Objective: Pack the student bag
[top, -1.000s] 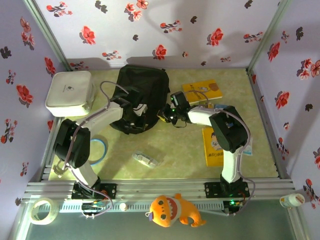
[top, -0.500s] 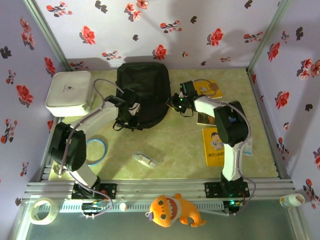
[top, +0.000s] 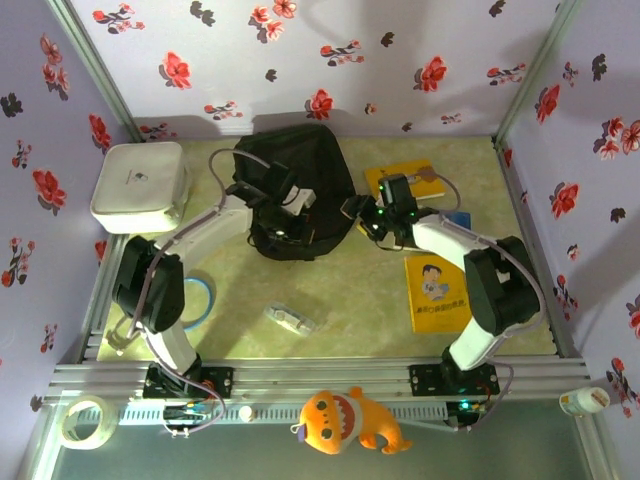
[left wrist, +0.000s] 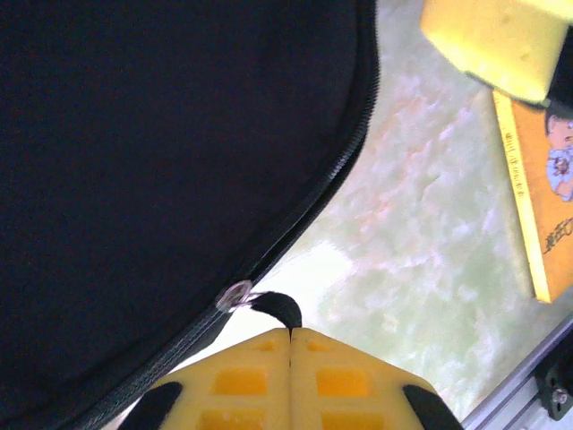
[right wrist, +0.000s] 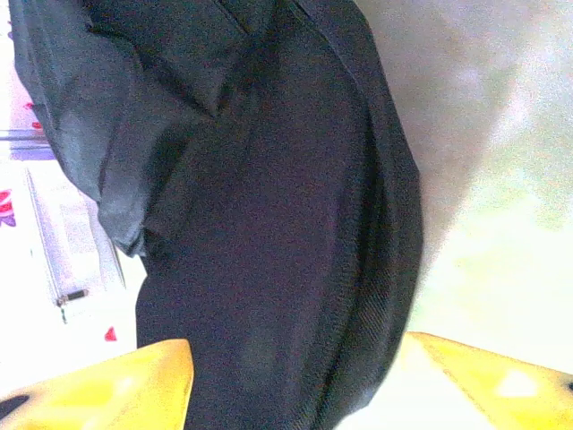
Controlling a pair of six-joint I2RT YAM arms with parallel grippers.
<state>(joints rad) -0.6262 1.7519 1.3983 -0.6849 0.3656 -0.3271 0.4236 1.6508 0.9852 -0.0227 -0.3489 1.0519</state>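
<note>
Student bag (top: 300, 165) beside right tool (top: 352, 210)

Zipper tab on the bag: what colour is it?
Black tab on a silver ring; best in the left wrist view.

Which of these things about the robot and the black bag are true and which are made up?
1. The student bag is black. True.
2. The left end effector is wide open. False: it is shut, pinching the bag's zipper pull.
3. The right end effector has its fingers spread apart, with bag fabric between them. True.
4. The white case sits to the right of the bag. False: it sits to the bag's left, near the wall.
5. The orange plush toy is inside the bag. False: it lies outside, by the front rail.
</note>
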